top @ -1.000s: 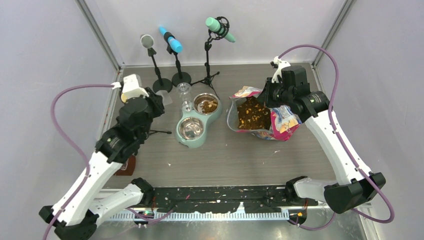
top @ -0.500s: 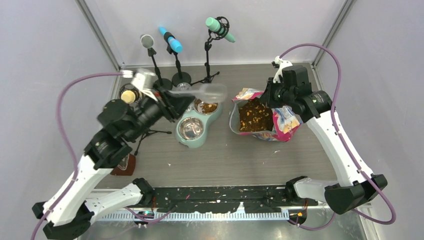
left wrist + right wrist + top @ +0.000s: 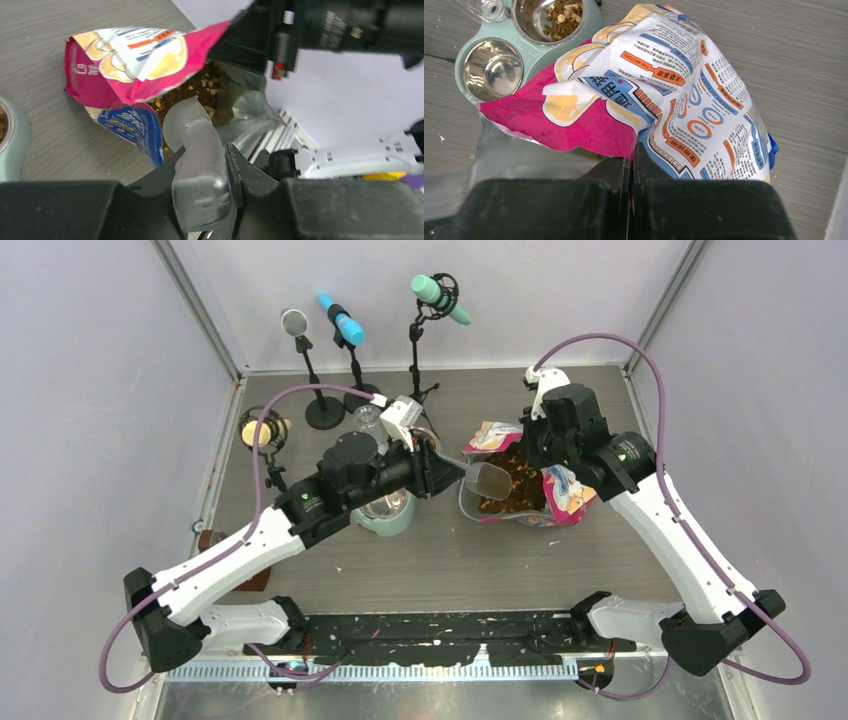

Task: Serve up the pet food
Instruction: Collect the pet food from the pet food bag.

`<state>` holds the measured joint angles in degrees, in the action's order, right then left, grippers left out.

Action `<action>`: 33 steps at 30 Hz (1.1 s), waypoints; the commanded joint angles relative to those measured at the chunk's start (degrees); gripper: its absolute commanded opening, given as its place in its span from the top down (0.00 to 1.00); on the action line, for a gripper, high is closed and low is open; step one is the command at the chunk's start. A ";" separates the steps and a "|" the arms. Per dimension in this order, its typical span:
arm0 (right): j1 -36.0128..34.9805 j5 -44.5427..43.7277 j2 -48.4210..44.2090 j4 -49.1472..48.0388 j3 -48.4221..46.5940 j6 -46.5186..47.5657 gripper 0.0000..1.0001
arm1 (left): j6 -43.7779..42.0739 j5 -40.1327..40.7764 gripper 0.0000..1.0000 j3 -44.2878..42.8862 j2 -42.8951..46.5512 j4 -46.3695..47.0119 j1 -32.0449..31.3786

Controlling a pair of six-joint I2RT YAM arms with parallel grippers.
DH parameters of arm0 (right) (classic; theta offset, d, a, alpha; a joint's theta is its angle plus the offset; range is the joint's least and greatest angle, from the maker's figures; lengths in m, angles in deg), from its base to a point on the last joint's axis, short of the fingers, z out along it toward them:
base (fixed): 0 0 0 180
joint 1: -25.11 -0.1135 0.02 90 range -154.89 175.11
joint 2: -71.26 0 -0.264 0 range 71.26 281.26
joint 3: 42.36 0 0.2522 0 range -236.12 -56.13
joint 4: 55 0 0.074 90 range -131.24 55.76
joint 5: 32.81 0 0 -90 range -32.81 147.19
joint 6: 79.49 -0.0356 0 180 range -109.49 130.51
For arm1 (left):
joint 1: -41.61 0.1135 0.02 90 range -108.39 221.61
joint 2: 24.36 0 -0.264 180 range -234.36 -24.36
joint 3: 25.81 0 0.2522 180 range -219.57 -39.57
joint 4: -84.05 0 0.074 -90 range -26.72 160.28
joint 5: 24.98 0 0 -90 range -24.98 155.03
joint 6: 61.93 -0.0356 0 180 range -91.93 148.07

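We list the left gripper (image 3: 205,167): clamped on the handle of the clear scoop (image 3: 192,125), scoop end at the mouth of the bag (image 3: 130,55). We list the right gripper (image 3: 630,165): closed, pinching the bag's rim. We find the pet food (image 3: 200,87) inside the open bag, and more in one steel bowl (image 3: 555,12) of the mint feeder (image 3: 538,52).

The left arm (image 3: 260,540) reaches right across the middle, left gripper (image 3: 202,170) clamped on the scoop (image 3: 192,125). The right arm (image 3: 680,530) bends inward, right gripper (image 3: 630,165) pinching the bag (image 3: 684,90).
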<state>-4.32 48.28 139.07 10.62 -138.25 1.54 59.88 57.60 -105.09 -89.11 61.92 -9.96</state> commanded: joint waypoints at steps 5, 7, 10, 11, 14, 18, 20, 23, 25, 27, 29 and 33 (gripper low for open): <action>-8.05 -9.98 -3.51 -8.05 1.45 0.09 0.95 | 8.38 19.50 1.00 5.54 -5.28 18.04 -4.16; -9.30 -10.68 -3.30 -8.74 2.67 -0.78 0.95 | 8.51 24.40 1.00 6.07 -7.06 18.12 -5.75; -10.94 -10.61 -2.92 -10.14 4.17 -2.03 0.95 | 10.81 30.50 1.00 7.23 -8.39 15.54 -6.52; -11.19 -10.65 -2.71 -10.22 4.54 -2.57 0.95 | 11.53 32.90 1.00 7.65 -8.41 14.18 -6.48; -12.18 -10.97 -1.83 -10.63 5.14 -3.63 0.95 | 11.90 36.61 1.00 9.36 -7.42 12.94 -5.17; -12.66 -11.24 -0.73 -12.43 6.66 -5.23 0.95 | 13.51 36.64 1.00 11.14 -5.72 12.96 -1.58; -12.92 -11.08 0.23 -13.24 6.93 -5.94 0.95 | 14.71 36.25 1.00 12.73 -4.96 13.75 0.53; -13.53 -11.15 1.45 -14.40 7.06 -6.90 0.95 | 13.54 35.75 1.00 12.96 -4.92 14.57 1.55; -13.85 -11.23 2.41 -14.66 7.06 -7.16 0.95 | 12.38 33.91 1.00 12.45 -5.27 14.41 1.45; -14.16 -11.56 2.72 -14.80 7.10 -7.32 0.95 | 13.19 34.60 1.00 13.16 -5.41 14.52 0.68; -14.33 -11.98 2.76 -14.92 7.48 -7.51 0.95 | 14.41 38.12 1.00 14.64 -5.97 16.73 -1.43; -14.63 -12.52 2.41 -15.01 8.50 -8.09 0.95 | 16.30 49.45 1.00 14.99 -10.67 21.24 -5.85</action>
<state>-18.74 38.51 141.80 -0.71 -130.25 -5.02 75.23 93.78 -90.51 -96.39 77.40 -13.02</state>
